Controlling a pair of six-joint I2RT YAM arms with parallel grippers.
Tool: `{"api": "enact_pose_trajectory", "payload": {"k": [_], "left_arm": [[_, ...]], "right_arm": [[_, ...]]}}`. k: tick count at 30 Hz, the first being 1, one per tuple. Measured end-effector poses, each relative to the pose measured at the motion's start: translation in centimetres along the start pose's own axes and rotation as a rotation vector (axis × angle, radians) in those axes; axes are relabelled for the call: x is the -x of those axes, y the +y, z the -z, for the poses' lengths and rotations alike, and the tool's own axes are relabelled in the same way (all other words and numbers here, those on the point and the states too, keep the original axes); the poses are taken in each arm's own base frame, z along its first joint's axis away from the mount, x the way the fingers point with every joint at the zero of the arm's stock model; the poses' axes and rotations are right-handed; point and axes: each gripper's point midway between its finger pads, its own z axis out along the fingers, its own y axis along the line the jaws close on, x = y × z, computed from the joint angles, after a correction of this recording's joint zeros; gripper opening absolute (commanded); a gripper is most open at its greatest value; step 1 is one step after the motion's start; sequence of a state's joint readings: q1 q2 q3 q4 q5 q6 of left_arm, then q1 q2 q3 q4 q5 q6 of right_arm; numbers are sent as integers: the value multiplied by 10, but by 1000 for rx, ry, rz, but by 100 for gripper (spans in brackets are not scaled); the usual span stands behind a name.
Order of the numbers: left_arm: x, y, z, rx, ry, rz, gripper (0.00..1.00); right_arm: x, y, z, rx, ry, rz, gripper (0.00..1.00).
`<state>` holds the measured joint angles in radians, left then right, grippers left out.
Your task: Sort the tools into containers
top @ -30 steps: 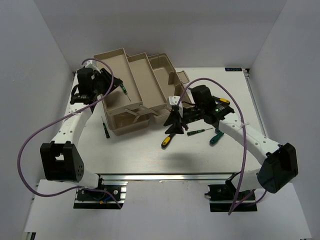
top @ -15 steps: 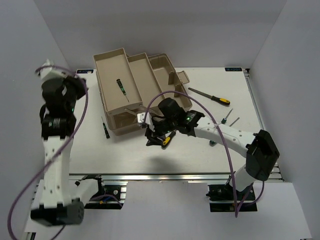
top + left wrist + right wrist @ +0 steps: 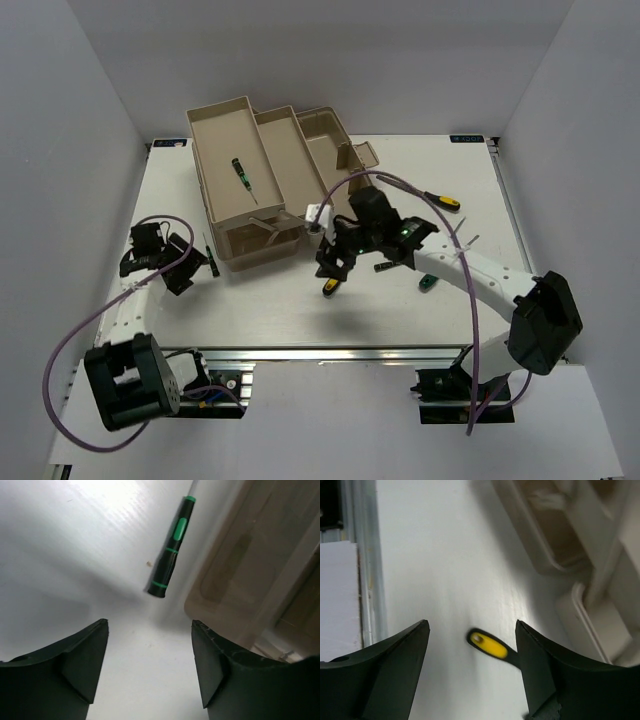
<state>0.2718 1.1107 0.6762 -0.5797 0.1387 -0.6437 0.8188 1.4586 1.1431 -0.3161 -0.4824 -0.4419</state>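
Both wide open and empty, the left gripper (image 3: 149, 630) faces a green-marked driver (image 3: 170, 555) beside the toolbox (image 3: 240, 580), upper centre, while the right gripper (image 3: 472, 627) hovers over the yellow-handled screwdriver (image 3: 487, 646); each should square across its handle before closing.

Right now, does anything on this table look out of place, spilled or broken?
Nothing looks spilled or damaged. Only unsorted work stands out: one green-marked screwdriver lies in a tray of the toolbox, while a short driver beside the toolbox and a yellow-handled screwdriver in front of it lie loose on the table.
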Motion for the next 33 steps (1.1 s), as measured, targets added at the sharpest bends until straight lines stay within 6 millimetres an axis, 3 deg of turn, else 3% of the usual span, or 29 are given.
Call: {"api": "enact_pose_trajectory", "payload": {"k": [5, 8, 12, 20, 25, 29, 33], "left_arm": [[-1, -10, -28, -64, 49, -30, 82], [-1, -9, -44, -66, 70, -43, 80], [-4, -2, -63, -34, 104, -57, 76], [13, -16, -83, 10, 96, -159, 66], [13, -14, -86, 69, 84, -235, 65], [13, -5, -85, 125, 67, -279, 50], [15, 8, -83, 181, 49, -300, 47]], "right_arm": [[-14, -38, 35, -95, -27, -74, 75], [-25, -49, 47, -125, -25, -119, 75], [-39, -53, 53, -130, -16, -178, 75], [-44, -55, 56, -133, -22, -218, 75], [-44, -56, 57, -137, -24, -231, 75], [-44, -57, 58, -139, -27, -247, 75], [-44, -58, 59, -141, -32, -256, 75]]}}
